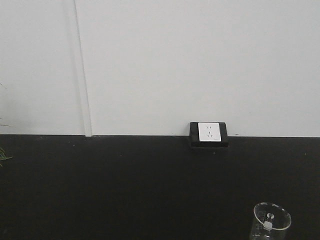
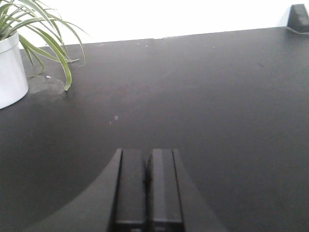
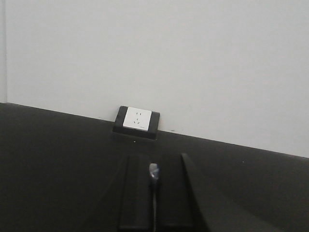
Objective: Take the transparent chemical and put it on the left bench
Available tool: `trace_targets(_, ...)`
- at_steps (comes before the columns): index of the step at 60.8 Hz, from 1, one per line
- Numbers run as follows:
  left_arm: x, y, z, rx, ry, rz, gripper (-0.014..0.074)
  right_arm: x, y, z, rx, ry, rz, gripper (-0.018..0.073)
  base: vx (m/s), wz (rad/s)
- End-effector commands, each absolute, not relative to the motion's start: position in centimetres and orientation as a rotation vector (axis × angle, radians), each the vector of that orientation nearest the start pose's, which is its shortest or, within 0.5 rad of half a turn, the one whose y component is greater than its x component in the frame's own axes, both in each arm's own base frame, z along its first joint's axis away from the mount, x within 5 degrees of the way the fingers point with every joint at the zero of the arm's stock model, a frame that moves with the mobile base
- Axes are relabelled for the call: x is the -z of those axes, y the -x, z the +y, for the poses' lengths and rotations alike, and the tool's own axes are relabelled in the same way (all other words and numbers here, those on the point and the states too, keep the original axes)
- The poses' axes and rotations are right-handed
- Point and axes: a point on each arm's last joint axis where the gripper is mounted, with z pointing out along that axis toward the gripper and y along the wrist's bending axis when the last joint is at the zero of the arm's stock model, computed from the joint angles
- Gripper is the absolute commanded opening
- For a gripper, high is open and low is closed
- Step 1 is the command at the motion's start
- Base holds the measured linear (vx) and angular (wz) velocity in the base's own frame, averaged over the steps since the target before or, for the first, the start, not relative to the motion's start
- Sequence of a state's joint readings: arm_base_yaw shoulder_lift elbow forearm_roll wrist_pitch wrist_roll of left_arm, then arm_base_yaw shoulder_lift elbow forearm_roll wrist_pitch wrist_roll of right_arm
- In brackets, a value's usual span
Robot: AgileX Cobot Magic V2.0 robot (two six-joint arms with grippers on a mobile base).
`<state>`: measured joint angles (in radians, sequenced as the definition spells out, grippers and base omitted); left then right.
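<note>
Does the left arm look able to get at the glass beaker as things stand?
Probably not easily. The beaker shows at the front view's far lower right; the left wrist view shows bare bench and a potted plant, no beaker. Nothing visible blocks the way, but the left pincer is shut.

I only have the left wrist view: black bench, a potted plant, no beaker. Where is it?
Observer: The front view shows the beaker upright on the bench, at the bottom right corner of the picture.
Operator: Is the right gripper on it?
Observer: No. The right gripper looks shut, and its wrist view shows no beaker.
Operator: What is it facing, then?
Observer: A white wall socket at the back edge of the bench.
</note>
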<state>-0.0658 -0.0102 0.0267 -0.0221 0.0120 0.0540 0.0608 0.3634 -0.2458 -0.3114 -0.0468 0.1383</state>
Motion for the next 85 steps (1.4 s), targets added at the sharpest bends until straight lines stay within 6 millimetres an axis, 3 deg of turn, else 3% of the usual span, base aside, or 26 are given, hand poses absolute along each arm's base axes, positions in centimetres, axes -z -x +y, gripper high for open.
trace_targets(1,-20.63,-5.5,-0.36,0.035,-0.064,1.429,-0.0003,-29.14,-9.14,0.9,0.07,0.207,1.446,-0.0007,-0.12,-0.08)
trace_targets(85,-20.63,-5.5,-0.36,0.035,-0.064,1.429,-0.0003,-29.13,-9.14,0.9,0.07,0.207,1.448,-0.0007,-0.33,-0.09)
